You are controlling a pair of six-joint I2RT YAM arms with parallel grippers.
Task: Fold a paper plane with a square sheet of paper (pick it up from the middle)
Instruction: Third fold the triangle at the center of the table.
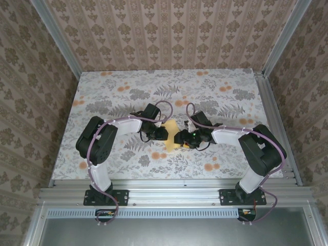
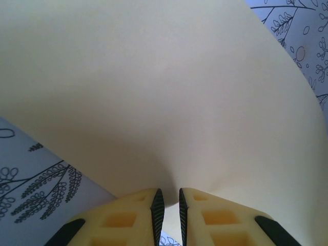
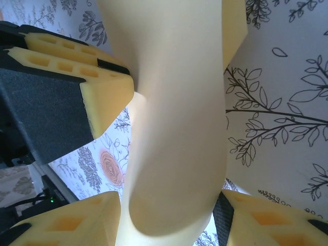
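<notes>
Sheet [image 1: 171, 143] bowed between two sets of fingers at mid-bench

Step in hand, as judged: forming an early fold while the pale yellow sheet is raised in a bow over the bench [image 1: 102, 92]. To do it well, you should use the left fingers [image 2: 128, 218] as the firm anchor. Bring the right fingers [image 3: 77, 225] across slowly, so that the bow collapses into one straight crease rather than a crumple. Match edge to edge before you press anything flat. Paper this thin will likely slip or tear if the two arms pull apart.

Left to right, in the top view the left arm [image 1: 97, 141] reaches inward to the sheet. The sheet sits between the two wrists near the middle of the bench, close to an orange flower print [image 1: 155, 155].

In the left wrist view the left fingers stand narrow, almost together. The sheet [image 2: 154, 92] runs down to their tips and swells away above them, so they appear to pinch a fold of it.

In the right wrist view the sheet [image 3: 179, 128] rises as a curled column between the right fingers. These stand moderately apart, with the curl in the gap, but they do not hold it yet. The right arm [image 1: 261, 148] closes the figure.
</notes>
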